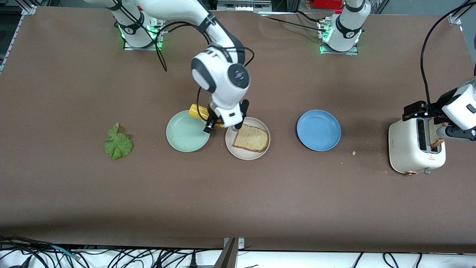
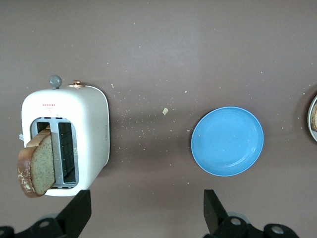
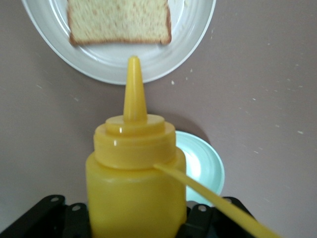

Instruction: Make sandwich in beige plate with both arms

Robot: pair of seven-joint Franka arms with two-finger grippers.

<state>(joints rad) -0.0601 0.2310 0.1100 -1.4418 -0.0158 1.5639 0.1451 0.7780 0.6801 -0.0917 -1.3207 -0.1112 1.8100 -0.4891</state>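
The beige plate (image 1: 238, 153) lies mid-table with one tan toast slice (image 1: 251, 139) on it. My right gripper (image 1: 223, 121) hangs over the gap between this plate and the mint green plate, shut on a yellow squeeze bottle (image 1: 199, 111). In the right wrist view the bottle (image 3: 133, 183) fills the right gripper (image 3: 131, 218), and its nozzle points toward the beige plate (image 3: 198, 44) and the toast (image 3: 119, 20). A second toast slice (image 1: 435, 134) stands in the white toaster (image 1: 412, 147). My left gripper (image 1: 427, 122) is open above the toaster. The lettuce leaf (image 1: 118, 143) lies toward the right arm's end.
The mint green plate (image 1: 187, 131) lies beside the beige plate, toward the right arm's end. A blue plate (image 1: 318, 130) lies between the beige plate and the toaster. Crumbs are scattered near the toaster (image 2: 74, 129); the blue plate (image 2: 228, 141) shows in the left wrist view too.
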